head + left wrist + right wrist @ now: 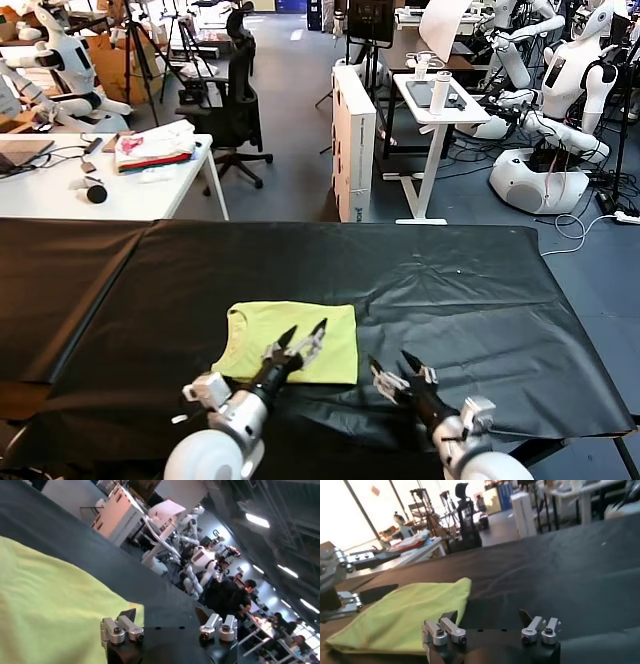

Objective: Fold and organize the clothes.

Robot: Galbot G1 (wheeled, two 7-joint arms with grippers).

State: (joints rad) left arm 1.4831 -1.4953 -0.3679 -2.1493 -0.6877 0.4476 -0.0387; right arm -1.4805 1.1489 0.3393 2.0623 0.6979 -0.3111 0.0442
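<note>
Broadly, a table draped in black sheeting [420, 290] is seen across the head view, its cover wrinkled and overlapped at a seam on the left. Beyond it, a lab floor is shown with a white desk [150, 195], a black office chair [235, 95], a white cabinet [352, 150], a small white stand [440, 110] and several white robots [560, 110].

One lime T-shirt [295, 340] is laid folded into a rough rectangle on the sheeting, near the table's front edge and left of centre. No printed graphic is visible on it.

Two grippers are counted. The left gripper [303, 343] is held over the shirt's near edge with its fingers spread apart and nothing between them. The right gripper [392, 368] is poised over bare sheeting just beside the shirt's right edge, fingers likewise apart and empty.

People standing at benches [240, 597] are shown only in the left wrist view. A cloth pile [412, 541] on the desk and the left gripper beside the shirt are shown in the right wrist view.
</note>
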